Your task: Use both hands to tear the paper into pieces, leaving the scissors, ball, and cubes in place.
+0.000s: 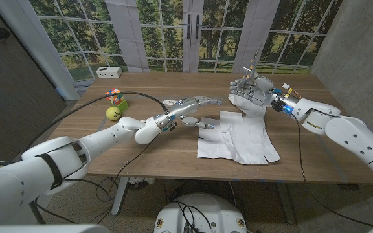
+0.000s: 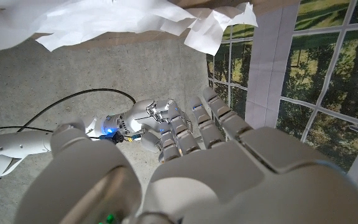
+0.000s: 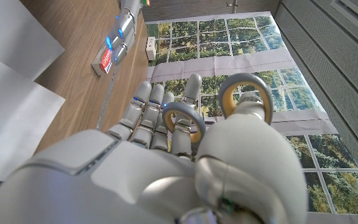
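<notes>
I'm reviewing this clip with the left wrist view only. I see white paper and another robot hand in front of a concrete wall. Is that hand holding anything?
Observer: Yes. The right hand grips the scissors; their ringed handles show in the right wrist view.
Operator: And the left hand?
Observer: The left hand holds nothing, with its fingers stretched out towards the paper on the table.
Operator: Where are the ball and cube?
Observer: The ball and the colour cube sit on the table's left side, beyond the left arm and well apart from the paper.
</notes>
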### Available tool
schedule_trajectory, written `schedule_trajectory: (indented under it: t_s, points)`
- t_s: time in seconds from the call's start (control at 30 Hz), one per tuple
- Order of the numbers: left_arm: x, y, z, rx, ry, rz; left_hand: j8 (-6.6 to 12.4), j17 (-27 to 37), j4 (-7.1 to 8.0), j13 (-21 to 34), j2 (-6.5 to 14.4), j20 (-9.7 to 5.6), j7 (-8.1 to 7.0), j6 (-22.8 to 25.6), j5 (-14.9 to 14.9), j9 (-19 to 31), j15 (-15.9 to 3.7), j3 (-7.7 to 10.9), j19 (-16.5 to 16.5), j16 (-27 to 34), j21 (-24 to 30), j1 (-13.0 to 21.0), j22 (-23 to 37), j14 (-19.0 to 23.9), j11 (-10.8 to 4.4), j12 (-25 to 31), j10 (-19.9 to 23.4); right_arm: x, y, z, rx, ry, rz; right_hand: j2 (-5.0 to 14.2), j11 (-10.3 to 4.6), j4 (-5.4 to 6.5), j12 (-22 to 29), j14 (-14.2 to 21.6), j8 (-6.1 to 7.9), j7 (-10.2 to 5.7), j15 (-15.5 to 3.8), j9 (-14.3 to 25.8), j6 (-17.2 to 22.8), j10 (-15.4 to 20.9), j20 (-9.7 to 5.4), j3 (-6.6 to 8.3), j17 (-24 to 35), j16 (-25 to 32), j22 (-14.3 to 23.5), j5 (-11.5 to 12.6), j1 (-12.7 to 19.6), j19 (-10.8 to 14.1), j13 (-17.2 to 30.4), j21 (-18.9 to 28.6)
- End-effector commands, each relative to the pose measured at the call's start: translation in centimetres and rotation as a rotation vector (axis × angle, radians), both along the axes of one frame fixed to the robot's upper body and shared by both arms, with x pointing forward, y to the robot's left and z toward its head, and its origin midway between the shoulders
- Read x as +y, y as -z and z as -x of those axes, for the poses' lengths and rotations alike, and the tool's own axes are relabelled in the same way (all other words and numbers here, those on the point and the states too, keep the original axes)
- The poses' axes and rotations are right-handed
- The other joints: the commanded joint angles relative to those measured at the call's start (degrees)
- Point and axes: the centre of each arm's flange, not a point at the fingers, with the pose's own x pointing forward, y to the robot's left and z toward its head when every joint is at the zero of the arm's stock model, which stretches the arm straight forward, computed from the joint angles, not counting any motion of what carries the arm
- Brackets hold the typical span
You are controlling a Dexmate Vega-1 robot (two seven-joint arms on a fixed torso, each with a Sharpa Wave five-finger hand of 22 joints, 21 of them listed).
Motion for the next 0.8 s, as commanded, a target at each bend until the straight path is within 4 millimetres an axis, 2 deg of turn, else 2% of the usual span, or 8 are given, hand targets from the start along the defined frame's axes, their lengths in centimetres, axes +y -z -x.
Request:
schedule_trajectory:
  t_s: [0.03, 0.07, 0.23, 0.8]
  points:
    - [-0.45, 0.74, 0.29, 0.004, 0.029, -0.057, 0.18, 0.1, -0.61, 0.1, 0.3, -2.36, -0.14, 0.0, 0.4, 0.1, -10.25, 0.12, 0.3, -0.1, -0.2, 1.1, 0.0, -0.2, 0.06, 0.5, 0.6, -0.03, 0.17, -0.28, 0.005, 0.003, -0.008, -0.02, 0.11, 0.04, -0.1, 0.5, 0.01, 0.24, -1.11, 0.0, -0.1, 0.5, 0.1, -0.37, -0.1, 0.2, 0.1, 0.0, -0.7, 0.6, 0.0, -0.1]
    - [-0.45, 0.73, 0.26, -0.001, 0.028, -0.063, -0.41, 0.1, -1.24, 0.0, 0.9, -2.41, -0.21, -0.7, 0.8, -0.4, -10.3, 0.61, 0.4, -0.2, -0.4, 3.1, 0.0, -0.3, 0.11, 0.3, 0.3, -0.03, 0.19, -0.29, 0.006, 0.004, -0.008, 0.0, 0.13, 0.09, -0.1, 0.5, 0.02, 0.29, -1.12, 0.1, -0.1, 0.5, 0.07, -0.4, -0.1, 0.2, 0.1, -0.1, -0.8, 0.7, 0.0, -0.1]
    - [-0.53, 0.7, 0.1, -0.011, 0.029, -0.079, -0.95, 0.1, -1.75, 0.0, 1.2, -2.45, -0.14, -1.4, 1.1, -0.7, -10.26, 0.98, 0.6, -0.2, -0.6, 4.9, 0.0, -0.2, 0.08, 0.3, 0.3, -0.02, 0.21, -0.3, 0.006, 0.004, -0.011, 0.03, 0.11, 0.22, -0.1, 0.6, 0.04, 0.33, -1.15, 0.1, -0.1, 0.5, 0.05, -0.49, -0.1, 0.2, 0.1, -0.1, -1.1, 0.7, 0.0, -0.2]
    - [-1.16, 1.2, -0.48, -0.045, 0.049, -0.171, -1.51, 0.1, -2.32, -0.1, 1.2, -2.58, -0.13, -2.0, 1.5, -1.2, -10.24, 1.33, 0.7, -0.2, -0.9, 7.3, -0.1, -0.3, 0.09, 0.1, 0.0, 0.07, 0.31, -0.27, 0.007, 0.011, -0.009, 0.16, 0.11, 0.14, -0.2, 0.6, -0.01, 0.27, -1.11, 0.1, 0.0, 0.5, 0.11, -0.48, -0.2, 0.3, 0.1, -0.3, -1.2, 0.8, 0.0, -0.4]
